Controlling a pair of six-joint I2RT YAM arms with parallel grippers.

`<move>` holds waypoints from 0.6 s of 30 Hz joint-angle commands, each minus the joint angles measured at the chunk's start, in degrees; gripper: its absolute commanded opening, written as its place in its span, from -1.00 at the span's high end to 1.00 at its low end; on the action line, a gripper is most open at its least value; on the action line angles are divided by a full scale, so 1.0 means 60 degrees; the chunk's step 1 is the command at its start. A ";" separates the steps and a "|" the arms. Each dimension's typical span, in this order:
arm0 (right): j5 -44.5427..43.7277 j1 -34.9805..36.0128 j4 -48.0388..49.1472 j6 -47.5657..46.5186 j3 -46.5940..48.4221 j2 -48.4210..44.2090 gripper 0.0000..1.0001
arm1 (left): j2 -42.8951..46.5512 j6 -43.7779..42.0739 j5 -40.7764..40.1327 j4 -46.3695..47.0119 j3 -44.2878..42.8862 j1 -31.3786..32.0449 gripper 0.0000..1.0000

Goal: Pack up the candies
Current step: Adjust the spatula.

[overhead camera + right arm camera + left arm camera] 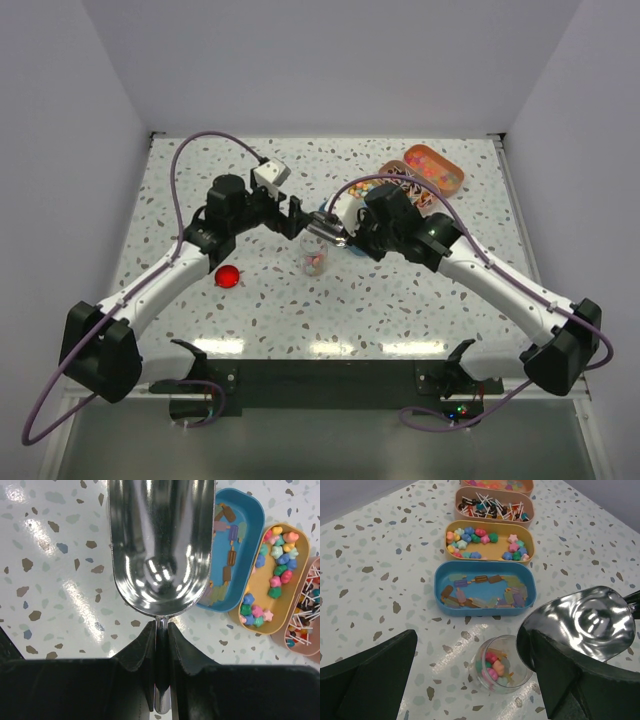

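Scoop (160,545) and tins set the coming move. The scoop runs straight ahead of the right jaws, its long axis in line with them, and its bowl is bare of sweets. Those jaws are clamped on its thin handle.

The candies (276,552) lie ahead and to the right of the right jaws, in oval tins set side by side. The blue tin (252,515), just beside the scoop's right flank, holds flat bar-shaped pieces. The yellow tin (260,575) beyond it holds stars and bears in mixed colours. The pink tin (457,502) past that holds stick sweets. The right arm is the nearer to all of them.

The left jaws stand spread wide, gripping nothing. A small glass jar (499,672) stands upright on the desk (380,555) between them, with a few candies at its bottom. The scoop's mouth hangs just beside the jar's rim.

The next move looks like a rightward reach to a tin for a load. A red lid (228,277) lies apart, beside the left arm.
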State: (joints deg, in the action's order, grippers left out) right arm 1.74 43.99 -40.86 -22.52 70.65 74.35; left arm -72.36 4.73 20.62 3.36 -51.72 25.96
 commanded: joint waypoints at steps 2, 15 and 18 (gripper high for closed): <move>0.0706 -0.0080 0.0921 0.0136 -0.0071 -0.0613 1.00 | -0.0186 -0.0247 -0.0389 0.0101 -0.0212 0.0039 -1.00; 0.1439 -0.0270 0.1493 0.0209 -0.0042 -0.1082 1.00 | -0.0465 -0.0188 -0.1005 -0.0193 -0.0373 0.0025 -1.00; 0.1600 -0.0329 0.1551 0.0238 0.0002 -0.1097 1.00 | -0.0538 -0.0159 -0.1093 -0.0281 -0.0417 0.0010 -1.00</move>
State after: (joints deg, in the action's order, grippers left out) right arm 7.14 42.22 -37.45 -21.89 69.80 70.00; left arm -74.48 4.84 16.99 2.48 -52.38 26.28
